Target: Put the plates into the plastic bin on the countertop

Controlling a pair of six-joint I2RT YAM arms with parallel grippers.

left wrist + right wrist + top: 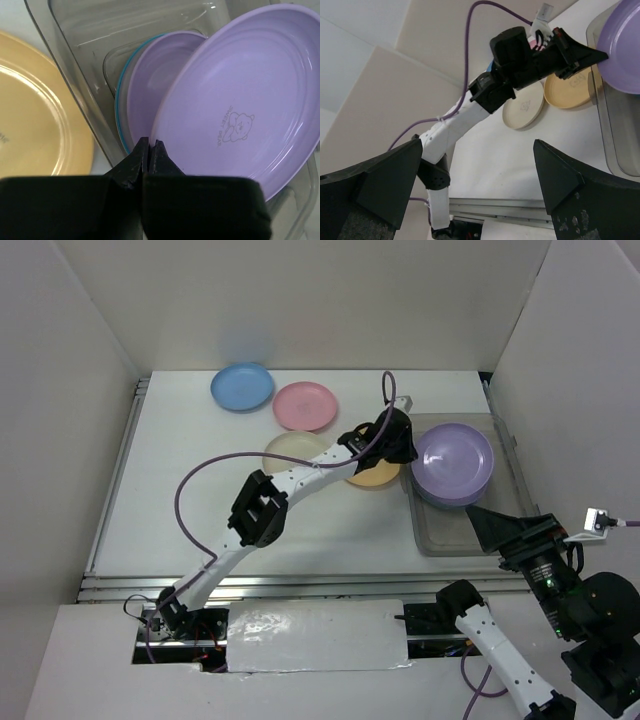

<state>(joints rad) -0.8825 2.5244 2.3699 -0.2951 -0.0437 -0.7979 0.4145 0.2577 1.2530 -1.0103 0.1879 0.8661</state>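
Nearest, the right fingers (390, 180) stand spread wide and hold nothing, by the near end of the plastic bin (450, 535) on the right of the table (190, 490). In the bin's far half the upper purple plate (455, 455) is held tilted in the air above the lower purple plate (150, 85), and the left fingers (137, 160) are pressed together at its left rim, pinching it. Just left of the bin lies the orange plate (375, 477), then the cream plate (285, 450), with the pink plate (305, 405) and the blue plate (242, 386) farthest back
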